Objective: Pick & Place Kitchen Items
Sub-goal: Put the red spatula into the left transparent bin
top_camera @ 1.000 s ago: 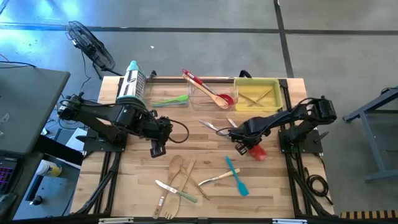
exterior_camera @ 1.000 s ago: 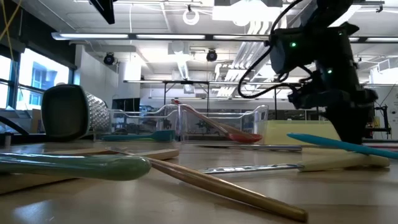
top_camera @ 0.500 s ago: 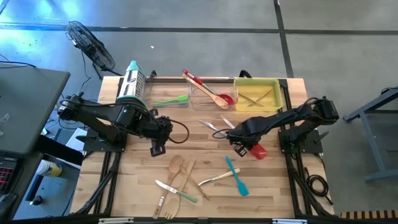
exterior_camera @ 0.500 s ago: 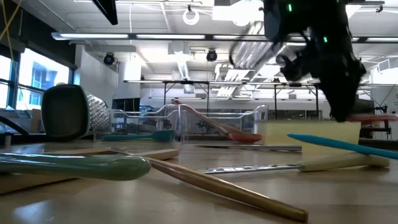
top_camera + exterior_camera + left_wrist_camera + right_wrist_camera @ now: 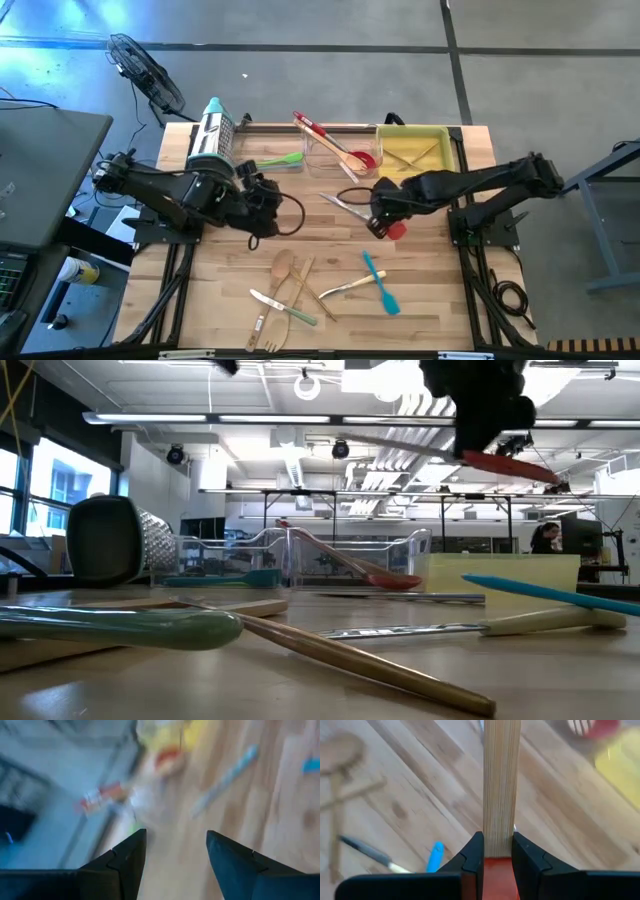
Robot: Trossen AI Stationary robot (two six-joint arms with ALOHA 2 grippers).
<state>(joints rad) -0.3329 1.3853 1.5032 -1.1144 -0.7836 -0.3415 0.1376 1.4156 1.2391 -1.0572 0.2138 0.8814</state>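
A red silicone spatula with a pale wooden handle (image 5: 505,464) hangs high over the table's right middle, with my right gripper (image 5: 380,222) shut on it. In the right wrist view the handle (image 5: 501,775) runs away from the fingers and the red head (image 5: 498,876) sits between them. My left gripper (image 5: 262,205) hovers open over the table's left middle with nothing between its fingers (image 5: 125,865). On the table lie a blue spatula (image 5: 380,282), wooden spoons and forks (image 5: 285,275), a knife (image 5: 345,288) and a green spatula (image 5: 275,160). My right gripper pinches the spatula between its two fingers where the wooden handle meets the red head (image 5: 500,847). The fingers slant down from above and lie across the spatula. It is lifted clear of the table and lies roughly level, handle (image 5: 400,445) to one side and head to the other.
A yellow tray (image 5: 445,150) and a clear tray (image 5: 312,152) holding a red spoon stand at the far edge. A steel grater (image 5: 212,130) lies at the far left. A metal utensil (image 5: 340,203) lies beside my right gripper.
My right gripper has risen well above the table and drifted slightly toward the far left, lifting the red spatula clear of the wood. My left gripper has stayed about where it was but turned at the wrist, its fingers swinging up from the near side toward the far right.
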